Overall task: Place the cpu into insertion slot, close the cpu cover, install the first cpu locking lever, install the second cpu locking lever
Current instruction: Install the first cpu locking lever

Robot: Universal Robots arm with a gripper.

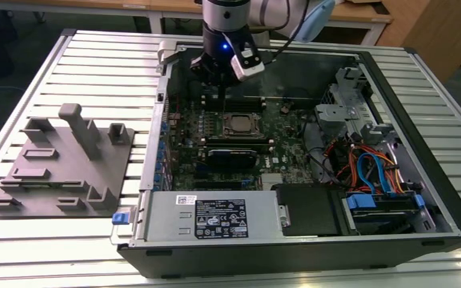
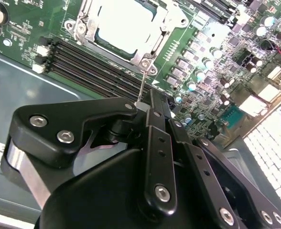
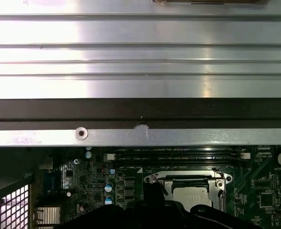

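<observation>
The cpu [image 2: 124, 24] lies flat in the insertion slot on the green board, its silver face up; the slot's pin field is hidden under it. The cpu cover [image 2: 168, 25] is down around the chip as a silver frame. A thin metal locking lever [image 2: 142, 83] rises from the socket's corner towards my gripper [image 2: 156, 98], and its free end sits right beside the black fingertips. The fingers are together and shut, with nothing seen between them. In the exterior view the gripper [image 1: 218, 90] hangs just behind the cpu [image 1: 239, 124]. The first wrist view has the cpu [image 3: 190, 193] and cover [image 3: 188, 177] low in frame.
Long black memory slots [image 2: 92, 67] run between the socket and the gripper. The case's metal wall [image 3: 140, 136] stands close behind. Cables [image 1: 374, 168] and a drive cage fill the exterior view's right; a grey fixture block [image 1: 62, 168] sits outside on the left.
</observation>
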